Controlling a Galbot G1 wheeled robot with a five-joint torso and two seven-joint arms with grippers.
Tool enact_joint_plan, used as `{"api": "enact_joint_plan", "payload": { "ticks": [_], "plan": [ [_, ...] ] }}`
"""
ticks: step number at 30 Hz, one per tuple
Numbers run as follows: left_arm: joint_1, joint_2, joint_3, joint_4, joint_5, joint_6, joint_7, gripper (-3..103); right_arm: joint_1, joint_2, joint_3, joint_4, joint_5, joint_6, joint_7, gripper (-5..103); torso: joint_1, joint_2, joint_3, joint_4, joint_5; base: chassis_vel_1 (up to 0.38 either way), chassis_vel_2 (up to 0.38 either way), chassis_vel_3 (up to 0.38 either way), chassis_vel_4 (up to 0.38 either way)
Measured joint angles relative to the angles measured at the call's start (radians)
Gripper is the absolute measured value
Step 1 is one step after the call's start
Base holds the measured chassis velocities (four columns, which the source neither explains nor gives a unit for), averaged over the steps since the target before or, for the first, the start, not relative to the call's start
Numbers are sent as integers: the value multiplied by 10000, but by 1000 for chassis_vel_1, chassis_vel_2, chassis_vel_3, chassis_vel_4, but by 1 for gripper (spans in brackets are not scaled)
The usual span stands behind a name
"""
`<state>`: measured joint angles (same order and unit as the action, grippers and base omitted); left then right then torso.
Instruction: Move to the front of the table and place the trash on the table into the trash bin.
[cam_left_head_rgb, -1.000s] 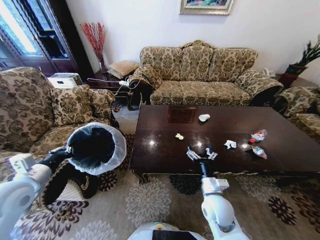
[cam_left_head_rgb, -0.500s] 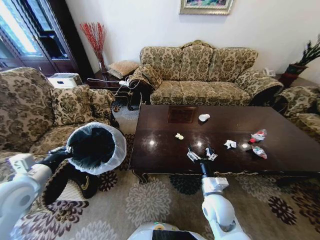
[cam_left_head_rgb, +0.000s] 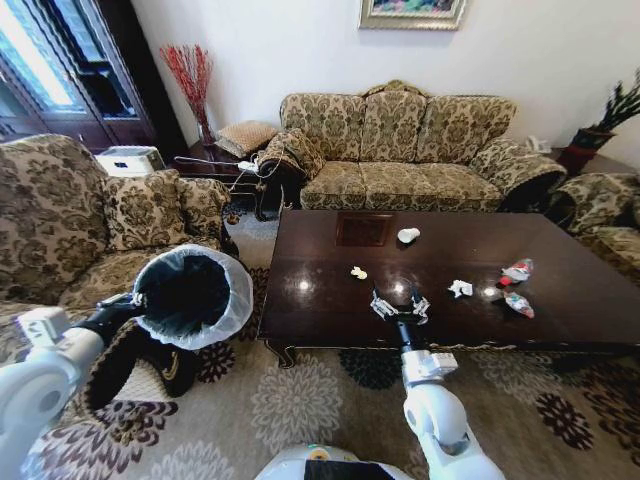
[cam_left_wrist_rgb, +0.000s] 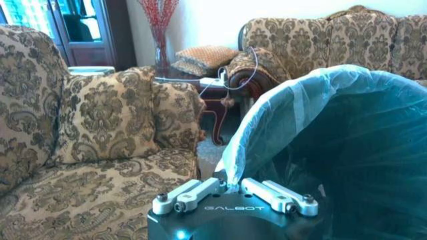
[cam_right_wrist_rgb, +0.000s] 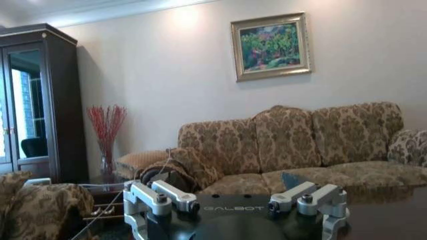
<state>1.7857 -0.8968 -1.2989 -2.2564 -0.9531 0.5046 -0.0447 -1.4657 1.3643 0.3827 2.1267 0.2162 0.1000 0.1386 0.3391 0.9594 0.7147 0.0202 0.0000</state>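
Note:
The table (cam_left_head_rgb: 560, 250) holds the trash: a white paper cup (cam_left_head_rgb: 407, 236), a yellowish wad (cam_left_head_rgb: 358, 272), a white wad (cam_left_head_rgb: 460, 288), a bottle with a red label (cam_left_head_rgb: 517, 270) and a colourful wrapper (cam_left_head_rgb: 519, 304). My right gripper (cam_left_head_rgb: 400, 303) hovers open over the table's front part, between the two wads, and holds nothing. Its fingers (cam_right_wrist_rgb: 157, 195) stand wide apart in the right wrist view. My left gripper (cam_left_wrist_rgb: 233, 186) is shut on the bag-lined rim of the trash bin (cam_left_head_rgb: 195, 295), which is tilted off the floor left of the table, its mouth facing me.
An armchair (cam_left_head_rgb: 60, 220) stands close behind the bin on the left. A long sofa (cam_left_head_rgb: 400, 140) runs behind the table, and another armchair (cam_left_head_rgb: 605, 215) sits at the far right. A side table with cables (cam_left_head_rgb: 235, 165) is in the back corner. Patterned carpet (cam_left_head_rgb: 300, 400) lies in front.
My right gripper has edged slightly farther over the table and a little to the left. The left arm and the bin have not moved.

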Motion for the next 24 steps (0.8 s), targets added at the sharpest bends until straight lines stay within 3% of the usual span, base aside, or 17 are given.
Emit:
{"api": "enact_joint_plan", "payload": {
  "ticks": [15, 24],
  "plan": [
    [0, 0, 0, 0, 0, 0, -1, 0, -47, 24, -22, 6, -19, -232, -105, 100, 0, 0, 0, 1, -1, -2, -2, 3, 3],
    [0, 0, -1, 0, 0, 0, -2, 0, -67, 72, -43, -46, -37, -207, -162, 100, 0, 0, -1, 1, -3, -112, -107, 123, 133]
  ]
}}
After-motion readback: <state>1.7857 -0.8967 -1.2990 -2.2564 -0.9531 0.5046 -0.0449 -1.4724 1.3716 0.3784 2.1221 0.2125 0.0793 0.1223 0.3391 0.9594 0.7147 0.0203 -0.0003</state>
